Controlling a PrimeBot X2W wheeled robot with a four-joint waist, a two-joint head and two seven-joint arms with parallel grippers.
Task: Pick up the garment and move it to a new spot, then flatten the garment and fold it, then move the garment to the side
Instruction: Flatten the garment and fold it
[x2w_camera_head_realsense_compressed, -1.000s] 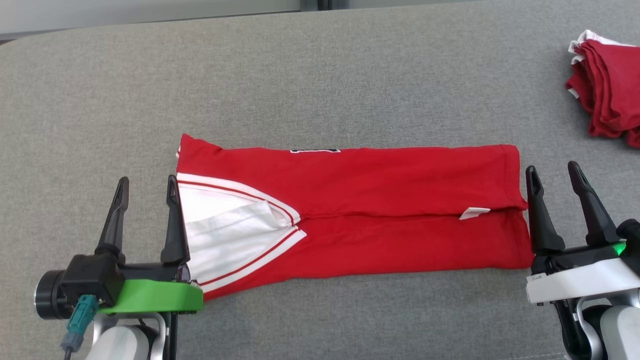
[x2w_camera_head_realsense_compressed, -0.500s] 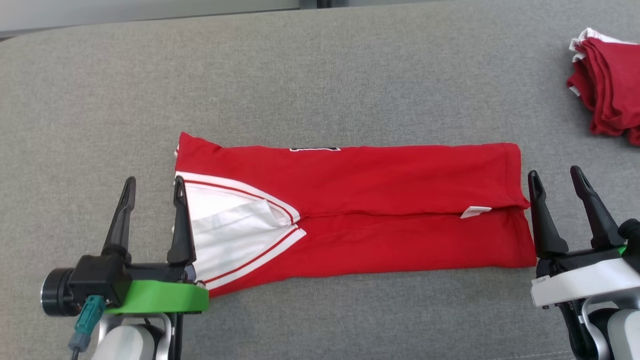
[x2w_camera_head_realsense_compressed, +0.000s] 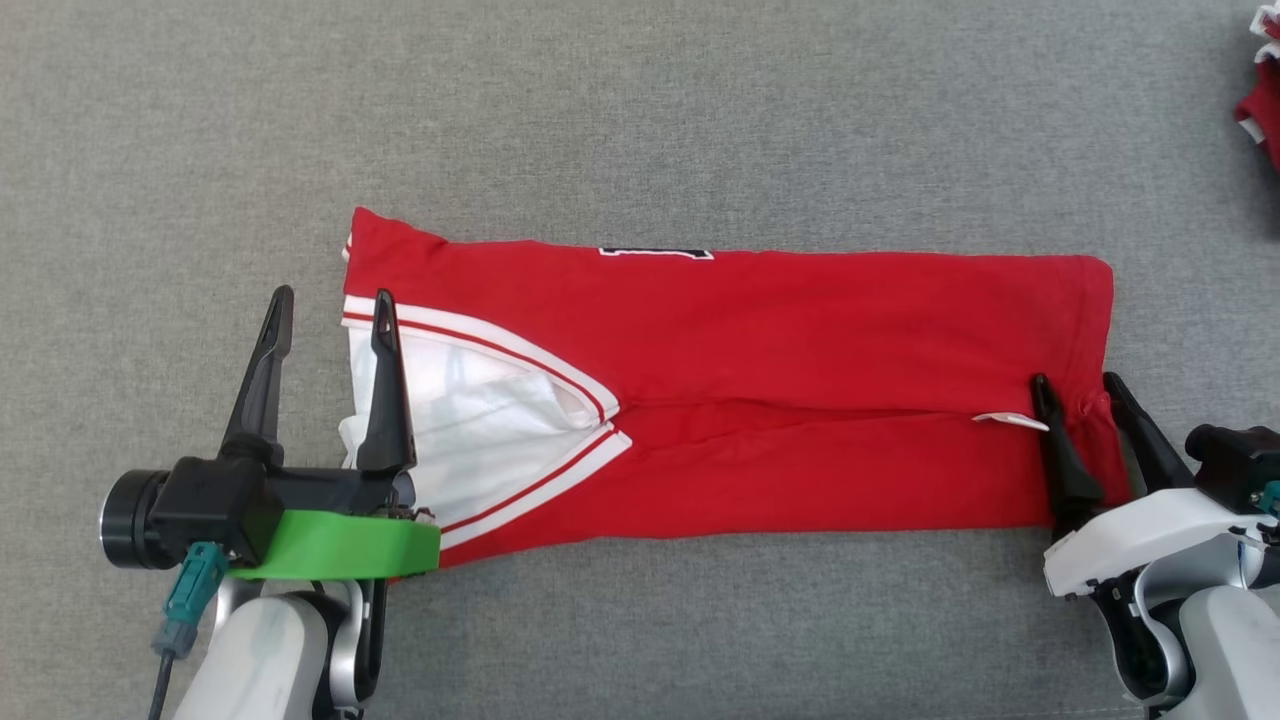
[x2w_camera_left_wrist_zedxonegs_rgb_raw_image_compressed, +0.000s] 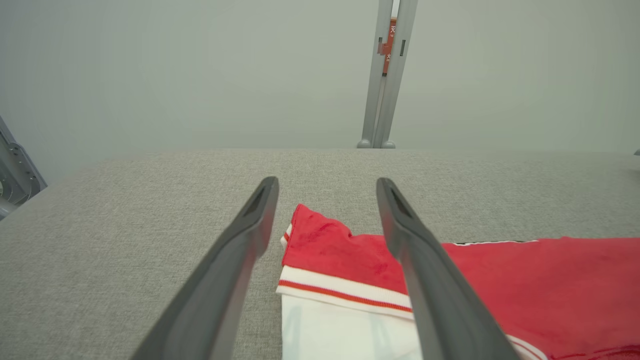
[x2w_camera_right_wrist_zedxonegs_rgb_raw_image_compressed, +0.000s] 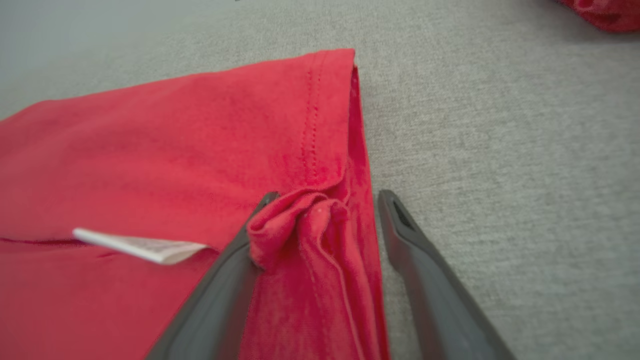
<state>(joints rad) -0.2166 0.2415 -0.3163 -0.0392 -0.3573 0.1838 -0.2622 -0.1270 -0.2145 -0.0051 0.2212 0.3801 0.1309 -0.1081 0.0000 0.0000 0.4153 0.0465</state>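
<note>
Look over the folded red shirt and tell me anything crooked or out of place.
The red shirt lies mostly flat, but its hem is bunched into a small ridge between the fingers of the open right pincer, so that end is not smooth. A white label pokes out of the middle fold beside it.

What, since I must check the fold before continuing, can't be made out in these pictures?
Print on the garment, head view: mostly folded under, unreadable.
White label, right wrist view: edge-on, blurred, illegible.
Red pile, head view's upper right: cut by the frame edge.
Garment's near left corner, head view: covered by the left gripper.
</note>
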